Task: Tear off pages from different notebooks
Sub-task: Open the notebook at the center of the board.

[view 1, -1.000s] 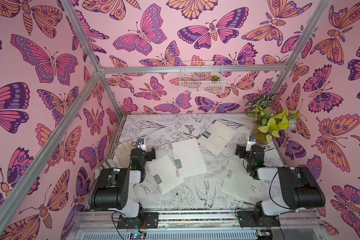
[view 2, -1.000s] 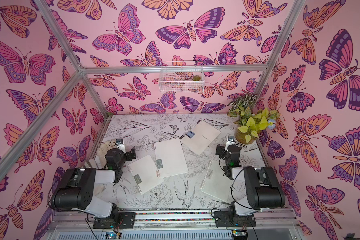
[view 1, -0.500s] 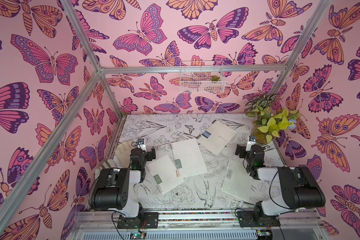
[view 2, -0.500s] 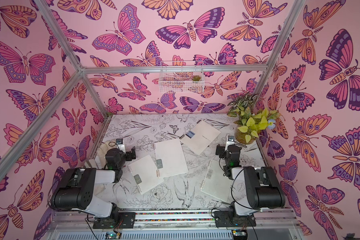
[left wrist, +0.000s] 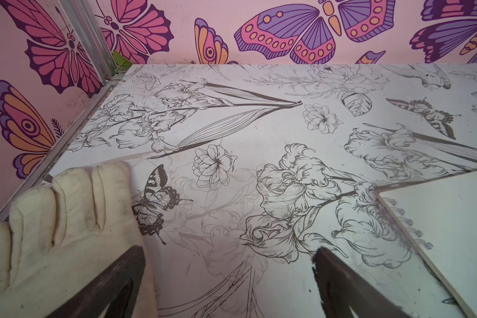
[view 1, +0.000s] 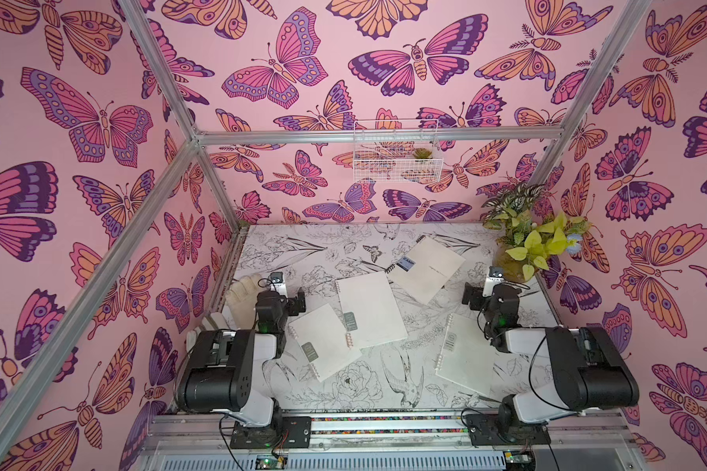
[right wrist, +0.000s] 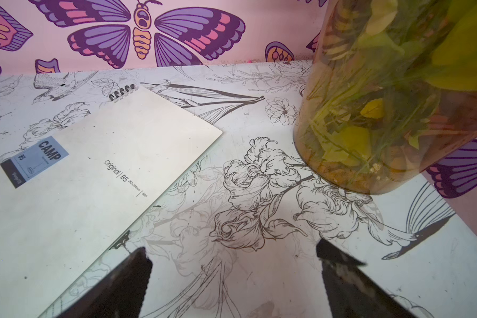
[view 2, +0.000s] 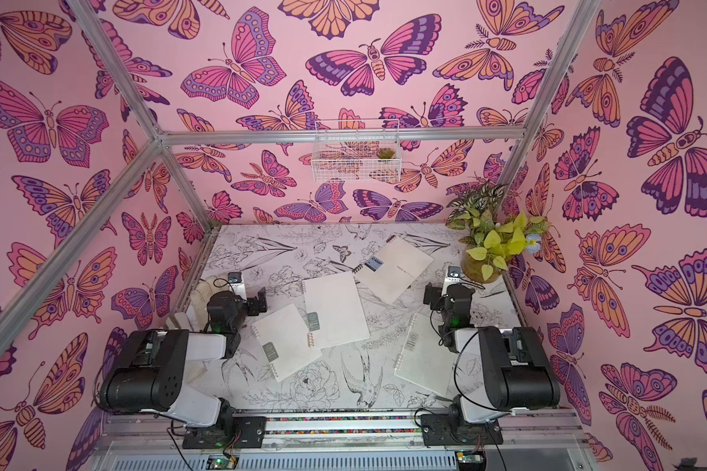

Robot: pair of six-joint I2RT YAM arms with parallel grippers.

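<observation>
- Four notebooks [view 1: 370,314] lie flat and closed on the tabletop [view 1: 303,253], between the two arms.
- Left end effector [left wrist: 229,250] gapes wide, empty, near a glove [left wrist: 53,234].
- Right end effector [right wrist: 232,250] wide too, empty.

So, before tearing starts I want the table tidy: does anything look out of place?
A white work glove lies at the table's left edge beside the left pincer, a stray among the four notebooks, which lie at different angles. No spill or damage shows.
</observation>
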